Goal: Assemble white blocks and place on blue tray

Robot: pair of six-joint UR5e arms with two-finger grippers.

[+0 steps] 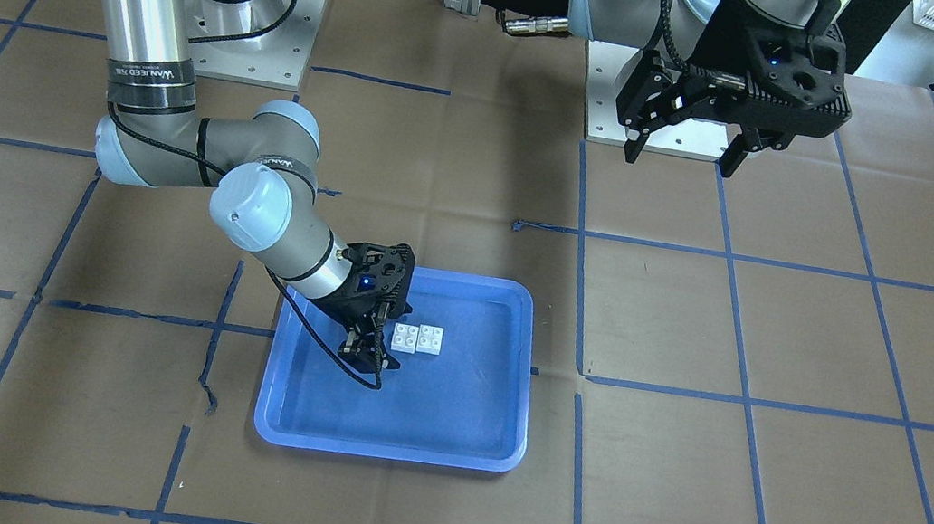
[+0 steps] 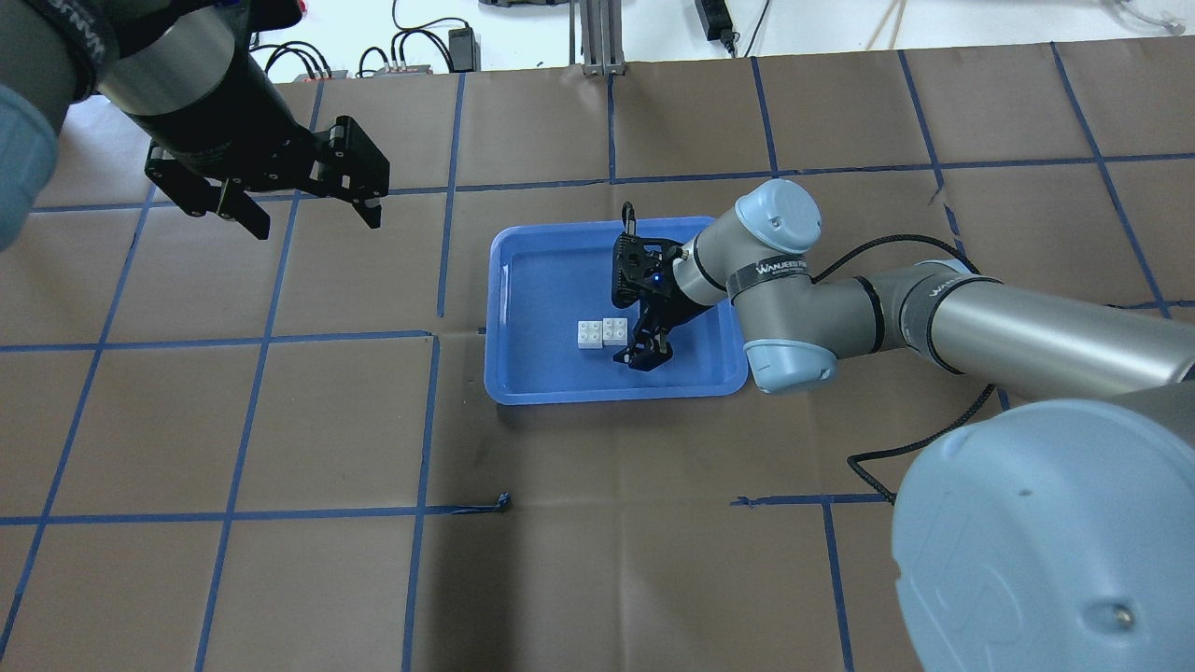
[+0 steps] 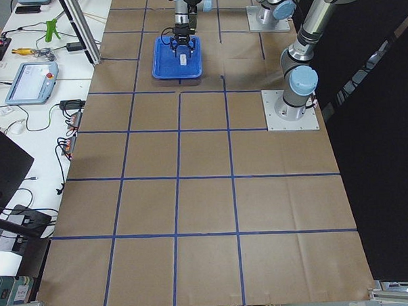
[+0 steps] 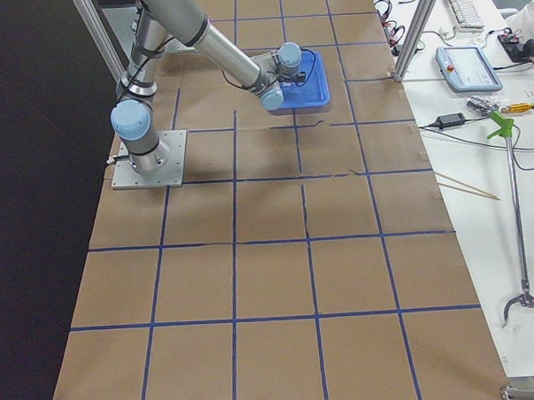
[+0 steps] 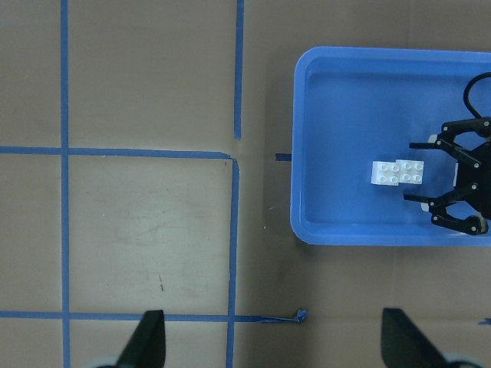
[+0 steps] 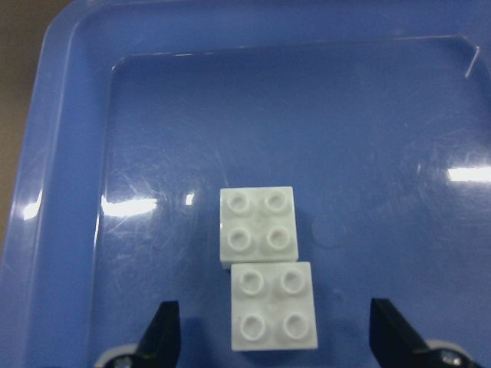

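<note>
The two white blocks (image 1: 418, 339) lie side by side, touching and slightly offset, studs up, on the floor of the blue tray (image 1: 428, 412). They also show in the overhead view (image 2: 602, 332) and the left wrist view (image 5: 397, 172). My right gripper (image 1: 367, 358) is open and low inside the tray, right beside the blocks. In the right wrist view the nearer block (image 6: 275, 305) sits between its spread fingertips (image 6: 163, 330), which do not touch it. My left gripper (image 2: 313, 219) is open and empty, held high, away from the tray.
The table is covered in brown paper with blue tape grid lines (image 2: 429, 336). The tray (image 2: 523, 308) sits near the table's middle. Both arm bases (image 1: 248, 30) stand on white plates at the robot's edge. Operators' tools lie on a side bench (image 4: 474, 67).
</note>
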